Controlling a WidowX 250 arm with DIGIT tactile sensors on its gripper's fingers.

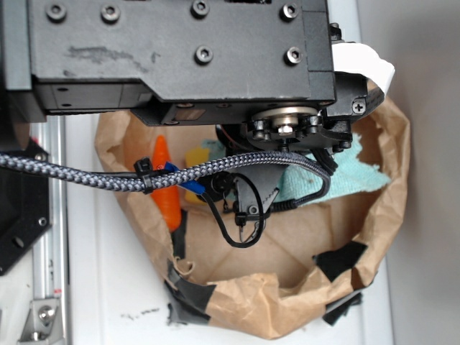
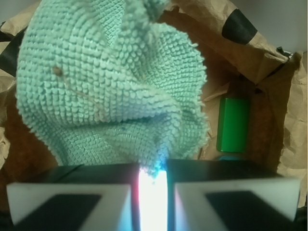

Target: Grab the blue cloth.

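The blue cloth point(image 2: 110, 86) is a light teal terry rag that fills most of the wrist view, bunched into folds and hanging from my gripper point(image 2: 153, 168). The two fingers are closed to a narrow gap with a corner of the cloth pinched between them. In the exterior view only an edge of the cloth point(image 1: 348, 176) shows, sticking out to the right from under the arm point(image 1: 180, 50). A finger shows below the arm there. The cloth is over the inside of a brown paper bag point(image 1: 392, 208).
The crumpled bag point(image 2: 250, 53) has black tape patches on its rim point(image 1: 341, 260). Inside it are a green block point(image 2: 233, 124), an orange carrot-like thing point(image 1: 167, 194) and a yellow piece point(image 1: 195, 157). A braided cable point(image 1: 79, 176) crosses the bag. A metal rail point(image 1: 50, 237) runs along the left.
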